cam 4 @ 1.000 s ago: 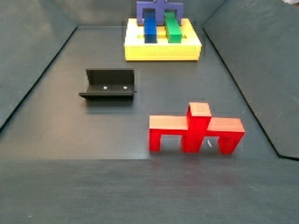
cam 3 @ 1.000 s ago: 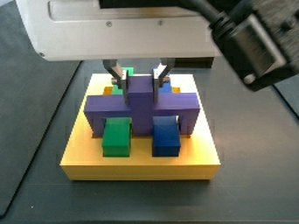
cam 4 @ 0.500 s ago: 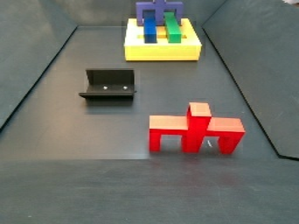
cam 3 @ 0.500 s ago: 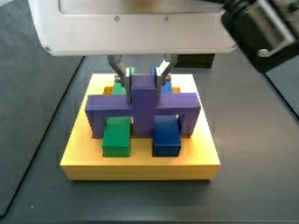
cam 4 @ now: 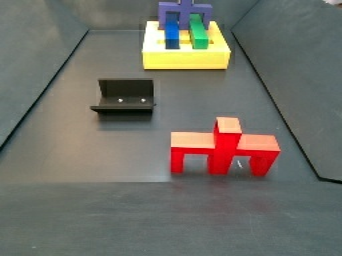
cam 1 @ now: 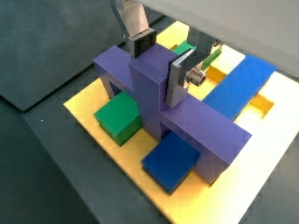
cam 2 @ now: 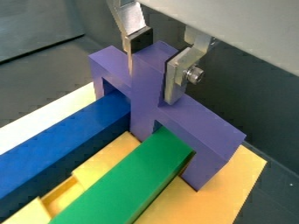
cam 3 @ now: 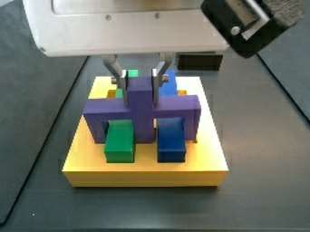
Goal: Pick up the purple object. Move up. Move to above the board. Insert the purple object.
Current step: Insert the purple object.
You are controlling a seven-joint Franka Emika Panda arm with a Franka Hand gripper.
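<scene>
The purple object (cam 3: pixel 121 107) stands upright on the yellow board (cam 3: pixel 145 172), straddling the green bar (cam 3: pixel 120 140) and the blue bar (cam 3: pixel 172 140). Its legs reach down to the board. My gripper (cam 3: pixel 140 77) is above it with its fingers on both sides of the raised stem. In both wrist views the gripper (cam 1: pixel 159 66) (cam 2: pixel 151 70) is shut on the stem of the purple object (cam 1: pixel 176 122) (cam 2: pixel 176 122). In a side view the board (cam 4: pixel 187 58) sits at the far end of the floor with the purple object (cam 4: pixel 171 12) on it.
A red piece (cam 4: pixel 221 150) of similar shape stands on the dark floor, nearer than the board. The black fixture (cam 4: pixel 124 97) stands to the left, between them. Sloping dark walls border the floor on both sides.
The gripper and the purple object have shifted slightly left and settled a little on the board. The finger spacing looks unchanged. The red piece and fixture have not moved.
</scene>
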